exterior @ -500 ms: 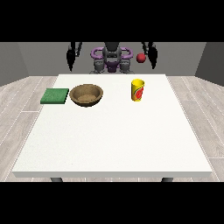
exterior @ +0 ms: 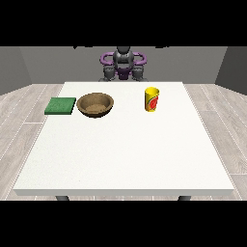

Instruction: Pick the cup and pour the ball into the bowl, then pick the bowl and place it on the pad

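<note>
The yellow cup (exterior: 152, 99) stands upright right of centre on the white table (exterior: 125, 159), nearer the view's right arm. The brown bowl (exterior: 95, 104) sits left of it, just beside the green pad (exterior: 61, 105). No robot hand shows, so its fingers cannot be judged. Grey floor surrounds.

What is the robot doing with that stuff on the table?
Nothing is being handled right now. The robot sits behind the table, and its hands are not in view. A yellow cup stands upright at the view's right. A brown bowl sits left of it, apart from the green pad beside it. No ball shows.
</note>
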{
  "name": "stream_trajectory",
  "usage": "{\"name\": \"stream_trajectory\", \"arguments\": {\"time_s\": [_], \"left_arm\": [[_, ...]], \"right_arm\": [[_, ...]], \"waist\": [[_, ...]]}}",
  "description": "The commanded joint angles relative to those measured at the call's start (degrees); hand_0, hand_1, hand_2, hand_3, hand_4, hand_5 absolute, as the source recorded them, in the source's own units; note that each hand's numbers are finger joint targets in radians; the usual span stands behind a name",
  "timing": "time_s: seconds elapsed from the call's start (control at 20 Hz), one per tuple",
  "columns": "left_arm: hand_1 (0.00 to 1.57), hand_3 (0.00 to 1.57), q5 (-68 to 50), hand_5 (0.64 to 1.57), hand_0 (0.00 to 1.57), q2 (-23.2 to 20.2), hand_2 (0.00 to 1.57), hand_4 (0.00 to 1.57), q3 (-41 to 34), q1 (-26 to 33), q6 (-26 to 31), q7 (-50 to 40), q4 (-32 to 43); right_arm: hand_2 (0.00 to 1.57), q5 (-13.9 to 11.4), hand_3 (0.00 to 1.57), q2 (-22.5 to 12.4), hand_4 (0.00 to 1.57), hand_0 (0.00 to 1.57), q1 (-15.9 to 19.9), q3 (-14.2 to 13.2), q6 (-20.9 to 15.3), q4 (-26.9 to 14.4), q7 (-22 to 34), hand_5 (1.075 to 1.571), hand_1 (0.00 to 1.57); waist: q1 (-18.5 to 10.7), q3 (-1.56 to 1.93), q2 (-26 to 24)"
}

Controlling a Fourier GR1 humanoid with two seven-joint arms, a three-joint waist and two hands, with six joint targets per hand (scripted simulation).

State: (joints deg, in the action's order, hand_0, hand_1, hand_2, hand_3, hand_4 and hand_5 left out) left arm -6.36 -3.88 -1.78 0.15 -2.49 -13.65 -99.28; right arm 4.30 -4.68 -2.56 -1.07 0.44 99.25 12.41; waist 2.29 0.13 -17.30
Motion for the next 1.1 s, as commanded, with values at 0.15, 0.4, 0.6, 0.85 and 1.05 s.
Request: {"name": "stream_trajectory", "arguments": {"time_s": [0.15,0.4,0.6,0.85,1.05], "left_arm": [[0.00,0.00,-0.98,1.563,0.00,1.14,0.00,0.60,0.67,-3.40,-4.76,-13.23,-8.20],[0.00,0.00,2.81,1.557,0.00,0.17,0.00,0.59,0.18,-9.95,-5.68,-8.22,-6.41],[0.00,0.00,3.47,1.550,0.00,0.77,0.00,0.59,-1.52,-14.65,-5.34,2.00,-0.89],[0.00,0.00,6.02,1.520,0.00,1.34,0.00,0.57,-1.05,-16.59,-4.78,13.86,3.44],[0.00,0.00,2.79,1.491,0.00,-2.60,0.00,0.53,-6.22,-15.85,0.24,23.02,11.93]], "right_arm": [[0.00,4.84,0.00,0.22,0.82,0.00,-0.19,-0.60,-2.36,14.08,15.01,1.528,0.00],[0.00,3.46,0.00,0.49,0.76,0.00,1.23,-0.35,-2.39,17.31,10.72,1.549,0.00],[0.00,3.69,0.00,1.14,0.72,0.00,6.91,-1.21,-1.62,13.59,3.78,1.546,0.00],[0.00,0.97,0.00,2.64,0.70,0.00,11.24,-1.31,-2.31,8.05,-5.04,1.545,0.00],[0.00,3.16,0.00,1.46,0.69,0.00,9.19,-3.28,0.61,7.27,-9.47,1.551,0.00]], "waist": [[2.49,-0.14,-0.70],[3.44,-0.12,9.57],[4.25,-0.12,19.96],[2.10,-0.13,29.85],[3.33,-0.15,32.54]]}}
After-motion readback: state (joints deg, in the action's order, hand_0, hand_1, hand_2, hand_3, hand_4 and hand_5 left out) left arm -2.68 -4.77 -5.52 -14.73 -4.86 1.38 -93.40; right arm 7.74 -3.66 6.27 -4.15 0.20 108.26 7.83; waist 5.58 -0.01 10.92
